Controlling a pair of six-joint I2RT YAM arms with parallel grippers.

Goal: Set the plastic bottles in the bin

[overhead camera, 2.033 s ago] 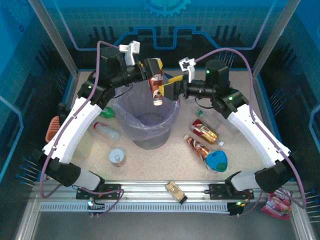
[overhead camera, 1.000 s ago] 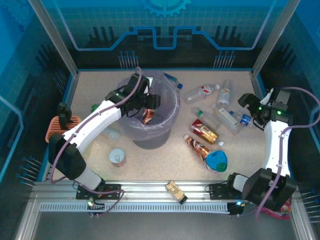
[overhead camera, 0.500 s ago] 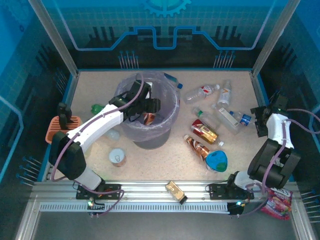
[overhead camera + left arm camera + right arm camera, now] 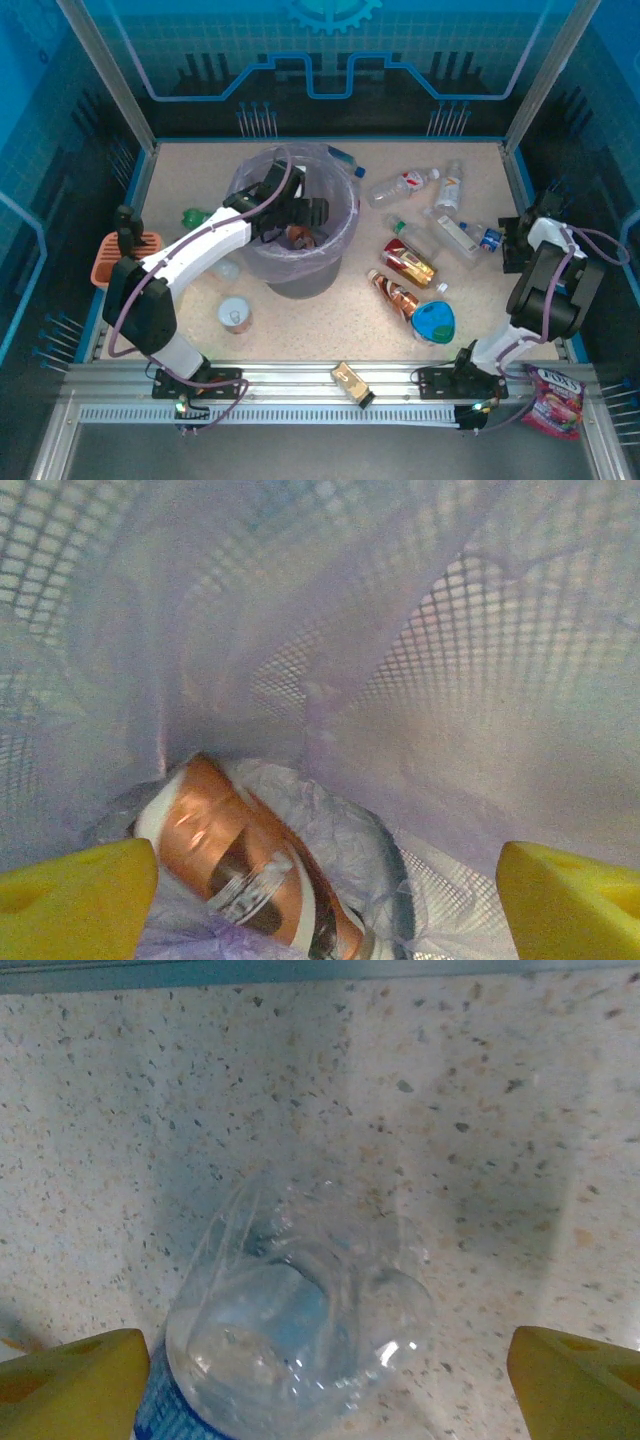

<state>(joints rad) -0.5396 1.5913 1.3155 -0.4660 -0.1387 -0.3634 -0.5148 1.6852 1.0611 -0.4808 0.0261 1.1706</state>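
Left gripper [image 4: 308, 214] hangs jaws apart inside the bin [image 4: 300, 280] at centre-left of the overhead view, with a brown bottle [image 4: 240, 865] lying loose on the liner below. A green bottle [image 4: 195, 216], two brown bottles [image 4: 408, 262] and several clear bottles [image 4: 405, 186] are left on the desk [image 4: 320, 330]. At far right, the right gripper [image 4: 325, 1380] straddles a blue-labelled bottle [image 4: 290, 1360], wide open and not yet clamped.

A short tin can [image 4: 235, 315] with a silver top stands upright on the speckled table [image 4: 200, 172]. Left of the can and a little farther back, an orange slotted basket [image 4: 107, 256] sits at the table's edge. Well to the can's right, at about the same depth, lies a blue bowl-like dish [image 4: 434, 321]. Nearer than the can and to its right, a gold-brown bottle rests on the metal rail [image 4: 270, 398]. Far to the can's right, past the table's near corner, lies a pink snack packet [image 4: 553, 399].
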